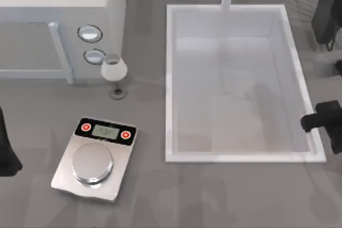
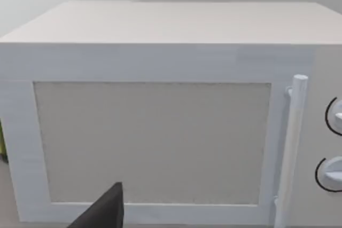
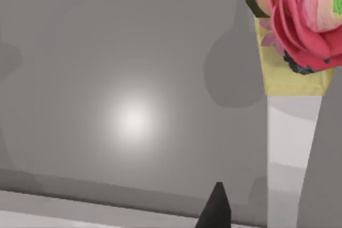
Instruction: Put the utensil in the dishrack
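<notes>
Utensil (image 3: 299,25): red rosette head and yellow neck show close up in the right wrist view, with an off-white strip running from the neck toward the camera, probably the handle; I can't confirm a clamp. Right gripper (image 1: 320,121) sits at the sink's (image 1: 240,157) right rim, toward the table's right edge; one dark fingertip (image 3: 215,206) shows in its wrist view; finger state: cannot tell. Dishrack (image 1: 304,1): faint wire loops at the table's far right corner, to the right of the sink's far end, partly covered by the right arm. Left gripper (image 1: 8,148) parked at the table's left edge, facing the microwave (image 2: 155,132); finger state: cannot tell.

Also on the table: wine glass (image 1: 114,70) in front of the microwave; scale (image 1: 95,158) near the front, left of the sink.

Risks, as judgement: if the hold is light or off-centre, a long thin handle can pivot or slip, dropping it into the sink; rack wires are thin with gaps, so a poorly aimed release may slide through or snag a loop; the right arm's bulk near the rack corner could knock it.
</notes>
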Robot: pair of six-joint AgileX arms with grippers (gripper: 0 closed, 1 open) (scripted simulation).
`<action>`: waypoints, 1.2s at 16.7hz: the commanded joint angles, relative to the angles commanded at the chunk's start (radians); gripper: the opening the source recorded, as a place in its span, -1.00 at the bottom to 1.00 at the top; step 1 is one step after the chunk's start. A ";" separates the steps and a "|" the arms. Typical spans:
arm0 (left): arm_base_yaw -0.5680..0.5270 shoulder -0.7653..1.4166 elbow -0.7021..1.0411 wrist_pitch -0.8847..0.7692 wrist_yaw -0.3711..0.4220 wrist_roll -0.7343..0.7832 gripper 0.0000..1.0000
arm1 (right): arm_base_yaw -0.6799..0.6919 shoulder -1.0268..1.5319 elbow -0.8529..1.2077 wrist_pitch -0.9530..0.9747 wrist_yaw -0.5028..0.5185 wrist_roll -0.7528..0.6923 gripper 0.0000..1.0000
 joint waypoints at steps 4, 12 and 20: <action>0.000 0.000 0.000 0.000 0.000 0.000 1.00 | -0.006 -0.045 0.097 -0.101 -0.001 -0.006 -1.00; 0.000 0.000 0.000 0.000 0.000 0.000 1.00 | -0.061 -0.065 0.091 -0.038 -0.038 -0.018 -1.00; 0.000 0.000 0.000 0.000 0.000 0.000 1.00 | -0.492 -0.208 0.009 0.520 -0.290 -0.107 -1.00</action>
